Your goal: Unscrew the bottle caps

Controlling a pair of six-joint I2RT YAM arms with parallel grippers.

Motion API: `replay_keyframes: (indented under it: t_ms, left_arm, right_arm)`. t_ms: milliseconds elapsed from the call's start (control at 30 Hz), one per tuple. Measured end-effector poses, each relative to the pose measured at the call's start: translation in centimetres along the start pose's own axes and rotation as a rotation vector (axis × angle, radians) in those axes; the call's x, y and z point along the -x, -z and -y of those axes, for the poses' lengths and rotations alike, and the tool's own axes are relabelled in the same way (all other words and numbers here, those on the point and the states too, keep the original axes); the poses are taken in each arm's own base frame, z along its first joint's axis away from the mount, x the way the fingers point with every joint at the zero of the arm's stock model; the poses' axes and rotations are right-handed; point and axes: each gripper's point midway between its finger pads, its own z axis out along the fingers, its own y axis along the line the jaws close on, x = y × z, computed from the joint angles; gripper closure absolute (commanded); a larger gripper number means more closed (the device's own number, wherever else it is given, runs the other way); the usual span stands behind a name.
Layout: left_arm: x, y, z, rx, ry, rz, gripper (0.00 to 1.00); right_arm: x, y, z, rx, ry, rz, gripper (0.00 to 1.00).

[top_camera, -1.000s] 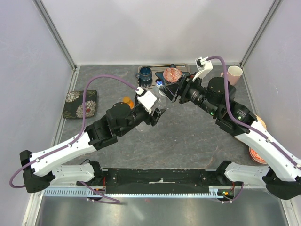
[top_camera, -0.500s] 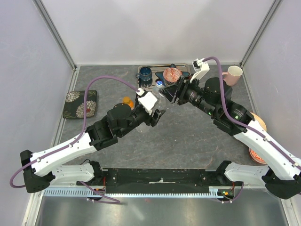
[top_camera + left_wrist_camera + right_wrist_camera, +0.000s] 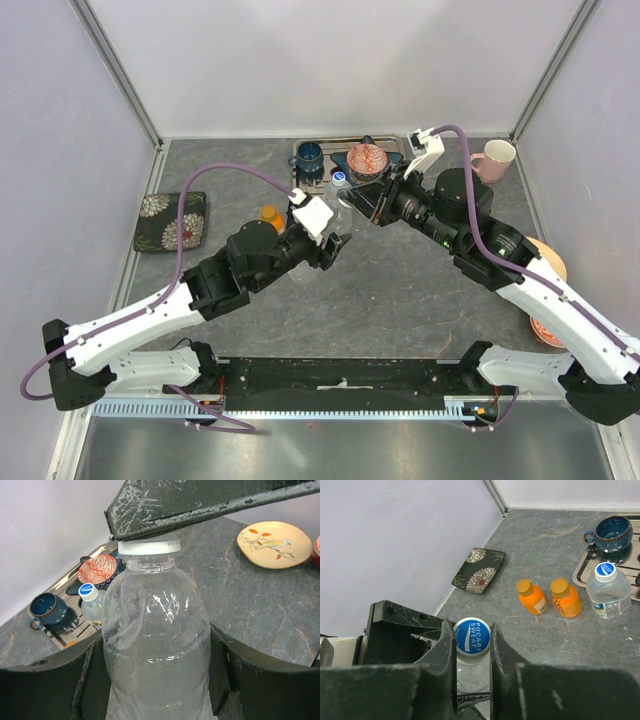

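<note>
Clear bottle point(image 3: 155, 645), water inside | left fingers point(image 3: 42, 687) clasp it | right fingers point(image 3: 440, 667) pinch blue cap point(image 3: 472, 636)

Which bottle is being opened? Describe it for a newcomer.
From the metal tray at the back of the table, come forward a little. There the left gripper clamps a clear bottle and the right gripper pinches its blue cap. Unlike the other clear bottle by the tray, it shows no label.

The clear bottle point(image 3: 155, 645) is cut off at its base.
</note>
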Motion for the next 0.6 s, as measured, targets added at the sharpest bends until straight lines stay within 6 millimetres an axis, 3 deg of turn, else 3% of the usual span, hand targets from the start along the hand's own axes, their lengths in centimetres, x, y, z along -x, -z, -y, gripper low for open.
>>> replay_keyframes:
  t_ms: [133,267,600]
  left_arm:
    - [0.2,0.4,0.8,-0.056,0.002,0.017,0.72]
    - [1.4,1.2,2.2,-0.177,0.017,0.059,0.72]
    - [6.3,5.2,6.8,-0.750,0.243,0.144,0.70]
  right_arm:
    - [0.0,0.5,-0.5,0.032,0.004,0.001,1.00]
    - [0.1,1.9,-2.3,0.136,0.061,-0.012,1.00]
    - [1.5,6.3,-8.2,0.488,0.264,0.018,1.00]
